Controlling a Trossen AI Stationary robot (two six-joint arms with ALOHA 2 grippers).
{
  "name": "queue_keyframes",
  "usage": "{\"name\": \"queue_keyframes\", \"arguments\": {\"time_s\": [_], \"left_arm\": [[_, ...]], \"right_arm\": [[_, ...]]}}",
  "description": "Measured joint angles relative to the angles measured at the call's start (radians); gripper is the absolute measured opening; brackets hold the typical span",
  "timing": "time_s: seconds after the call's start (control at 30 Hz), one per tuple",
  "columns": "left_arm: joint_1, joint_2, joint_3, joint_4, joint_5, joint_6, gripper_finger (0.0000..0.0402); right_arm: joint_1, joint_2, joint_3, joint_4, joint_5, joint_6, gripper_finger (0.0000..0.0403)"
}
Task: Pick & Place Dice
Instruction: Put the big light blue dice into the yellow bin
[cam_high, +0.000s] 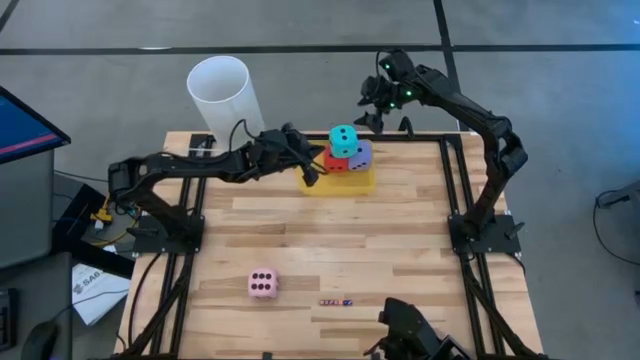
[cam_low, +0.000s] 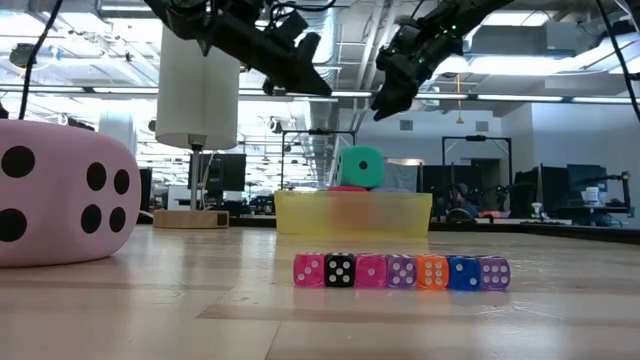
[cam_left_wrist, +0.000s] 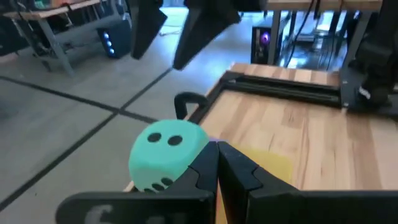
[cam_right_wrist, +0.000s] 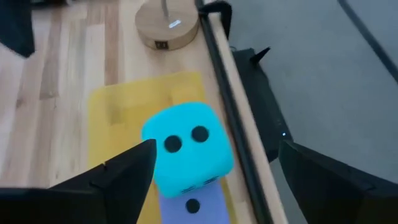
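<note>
cyan die (cam_right_wrist: 186, 149) below right end effector (cam_right_wrist: 211, 174)

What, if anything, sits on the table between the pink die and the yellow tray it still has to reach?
Nothing visible does. The pink die rests alone near the table's front left, and only bare wood lies between it and the yellow tray at the back. The row of tiny dice lies off to its right, clear of that line.

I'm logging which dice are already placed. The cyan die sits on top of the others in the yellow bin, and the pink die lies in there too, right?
Not quite: the pink die lies alone on the table's near side, far from the yellow bin. The cyan die does sit on top there. The high view shows it.
</note>
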Motion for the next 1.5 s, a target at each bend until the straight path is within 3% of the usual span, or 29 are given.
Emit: {"name": "queue_keyframes", "arguments": {"time_s": [0.17, 0.63, 0.73, 0.93, 1.27, 1.33, 1.5], "left_arm": [[0.0, -0.033, -0.04, 0.019, -0.004, -0.003, 0.0], [0.0, -0.029, -0.047, 0.02, -0.001, -0.003, 0.0003], [0.0, -0.029, -0.047, 0.02, -0.001, -0.003, 0.0003], [0.0, -0.029, -0.047, 0.02, -0.001, -0.003, 0.0003], [0.0, -0.029, -0.047, 0.037, -0.001, -0.002, 0.0003], [0.0, -0.028, -0.047, 0.05, -0.001, -0.003, 0.0003], [0.0, -0.028, -0.047, 0.134, -0.001, 0.012, 0.0003]], "right_arm": [[0.005, 0.004, 0.0, 0.012, 0.076, 0.023, 0.0327], [0.058, 0.004, 0.0, 0.068, 0.075, 0.023, 0.0326], [0.078, 0.004, 0.0, 0.073, 0.144, 0.023, 0.0318], [0.108, 0.004, 0.0, 0.041, 0.354, 0.023, 0.0242], [0.104, 0.004, 0.0, 0.037, 0.382, 0.019, 0.0014], [0.099, 0.006, 0.0, 0.047, 0.383, 0.022, 0.001], [0.112, 0.012, 0.0, 0.069, 0.383, -0.002, 0.0046]]}}
